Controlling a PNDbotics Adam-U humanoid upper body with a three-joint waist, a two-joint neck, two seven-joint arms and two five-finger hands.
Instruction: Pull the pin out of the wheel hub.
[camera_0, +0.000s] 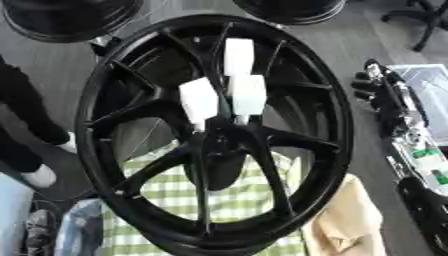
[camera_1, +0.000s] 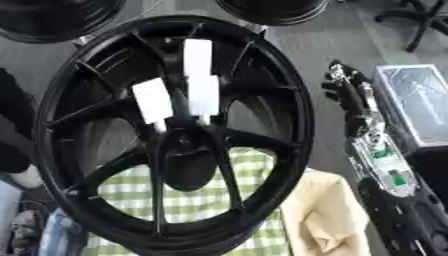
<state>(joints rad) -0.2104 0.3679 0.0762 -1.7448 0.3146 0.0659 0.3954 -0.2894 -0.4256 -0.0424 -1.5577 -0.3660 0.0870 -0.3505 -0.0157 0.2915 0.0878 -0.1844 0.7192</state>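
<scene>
A large black spoked wheel (camera_0: 325, 90) fills the middle of both views. Its hub (camera_0: 219, 137) faces me. Three white block-shaped pieces stick out around the hub: one high (camera_0: 238, 56), one at the middle (camera_0: 248, 95), one to the left (camera_0: 199, 98). I cannot tell which of them is the pin. My right hand (camera_1: 339, 86) is black and hangs beside the rim's right edge, apart from the wheel. Its silver and black forearm (camera_1: 378, 150) runs down to the lower right. My left hand shows in neither view.
A green-and-white checked cloth (camera_0: 175, 200) lies under the wheel, with a beige cloth (camera_0: 350, 220) at the lower right. Two more black wheels (camera_0: 70, 20) stand at the top. A clear box (camera_1: 420, 105) is at the right. A person's dark legs (camera_0: 26, 110) are at the left.
</scene>
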